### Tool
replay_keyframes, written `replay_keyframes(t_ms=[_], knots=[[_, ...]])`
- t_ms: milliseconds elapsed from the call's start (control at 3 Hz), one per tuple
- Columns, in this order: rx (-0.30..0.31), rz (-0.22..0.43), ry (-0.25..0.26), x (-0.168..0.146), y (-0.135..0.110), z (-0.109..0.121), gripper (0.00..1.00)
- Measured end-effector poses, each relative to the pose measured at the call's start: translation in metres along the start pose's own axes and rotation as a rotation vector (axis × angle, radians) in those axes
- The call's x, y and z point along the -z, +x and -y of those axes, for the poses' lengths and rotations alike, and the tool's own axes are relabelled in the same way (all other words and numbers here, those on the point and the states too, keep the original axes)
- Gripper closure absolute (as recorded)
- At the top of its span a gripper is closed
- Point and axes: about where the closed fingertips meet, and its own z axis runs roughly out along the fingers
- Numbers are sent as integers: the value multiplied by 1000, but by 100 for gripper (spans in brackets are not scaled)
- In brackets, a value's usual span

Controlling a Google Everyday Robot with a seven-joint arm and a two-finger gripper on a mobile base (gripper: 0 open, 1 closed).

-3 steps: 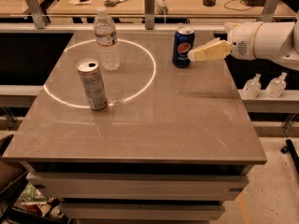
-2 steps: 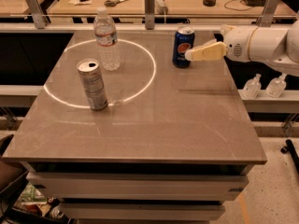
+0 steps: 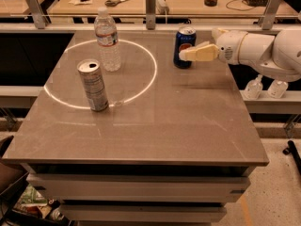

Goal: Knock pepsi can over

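- The silver-grey can stood upright on the left of the table, its foot on a bright ring of light.
- Just behind it to the right you had the clear water bottle, upright inside the ring.
- The pepsi can stood upright near the table's back edge, right of the ring and well apart from the other two.
- The gripper lay level at the pepsi can's right side. Its cream tip covered part of the can's lower half, so you could not tell whether they touched; the gripper was open.
- The white arm ran off the right edge, cut off there.
- Below it, two small pale bottles stood off the table, the right one's top hidden by the arm.
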Motion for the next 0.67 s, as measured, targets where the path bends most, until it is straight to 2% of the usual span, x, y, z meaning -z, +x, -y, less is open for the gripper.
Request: replay_keyframes(t_ms=[667], knots=[[-16, 51, -10, -17, 7, 2, 0]])
